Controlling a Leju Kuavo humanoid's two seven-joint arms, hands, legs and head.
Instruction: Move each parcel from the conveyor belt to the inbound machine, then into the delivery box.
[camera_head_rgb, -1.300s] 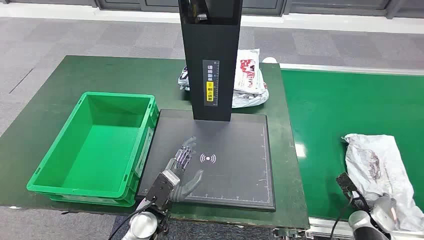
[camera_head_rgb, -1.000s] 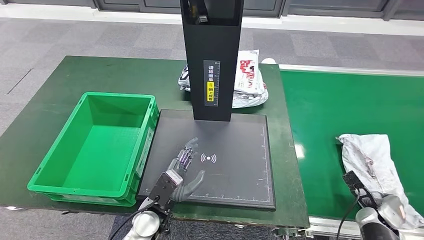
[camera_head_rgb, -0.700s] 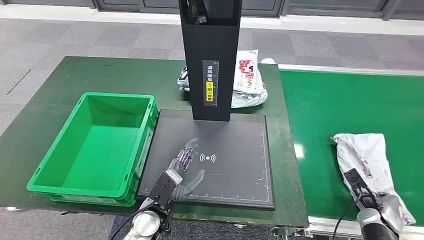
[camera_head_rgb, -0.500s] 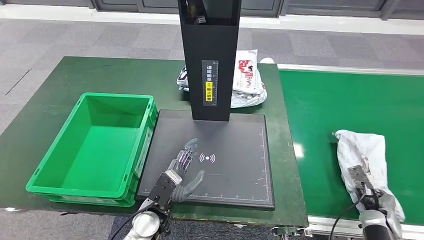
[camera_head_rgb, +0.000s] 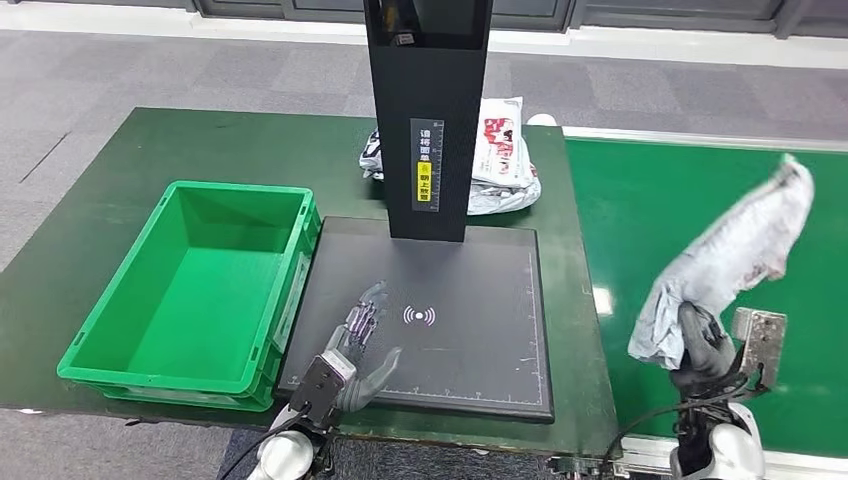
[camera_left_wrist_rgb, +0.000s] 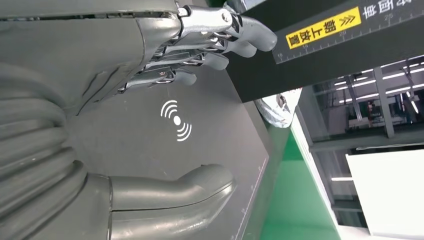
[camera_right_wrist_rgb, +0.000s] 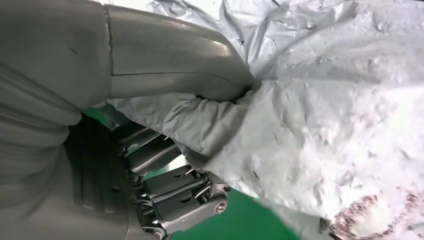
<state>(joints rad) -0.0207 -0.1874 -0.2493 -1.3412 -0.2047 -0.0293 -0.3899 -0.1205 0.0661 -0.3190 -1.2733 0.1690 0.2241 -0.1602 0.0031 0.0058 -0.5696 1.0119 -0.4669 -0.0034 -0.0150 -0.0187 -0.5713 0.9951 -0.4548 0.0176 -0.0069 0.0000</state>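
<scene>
Head view: the right hand (camera_head_rgb: 700, 345) is gripping a grey poly-mailer parcel (camera_head_rgb: 735, 250) by its lower end, at the lower right of the frame. The parcel is standing clear above the green conveyor belt (camera_head_rgb: 650, 230), its free end leaning toward the upper right. The left hand (camera_head_rgb: 360, 335) is lying with fingers apart and holding nothing, low on the black scanning platform of the inbound machine (camera_head_rgb: 480, 300), just left of the wireless symbol (camera_head_rgb: 419, 316). The machine's black column (camera_head_rgb: 428, 110) is rising at top centre, with other bagged parcels (camera_head_rgb: 500, 160) lying behind it. The green delivery box (camera_head_rgb: 185, 290) is sitting at the left, just beside the platform.

Left wrist view: the left hand (camera_left_wrist_rgb: 150, 100) is showing spread fingers and thumb with nothing between them, the wireless symbol (camera_left_wrist_rgb: 176, 120) lying in the gap on the platform.

Right wrist view: the right hand (camera_right_wrist_rgb: 165, 125) is clamping crumpled wrapping of the parcel (camera_right_wrist_rgb: 325, 125) between thumb and fingers; the grip is taking film rather than the body of the contents.

Judgement: the step in hand is the carry to the platform. The parcel should be brought across slowly so the loose end is not swinging into the column, then laid flat over the symbol. The grip looks liable to slip. The left hand is occupying part of the landing area and may need clearing.
</scene>
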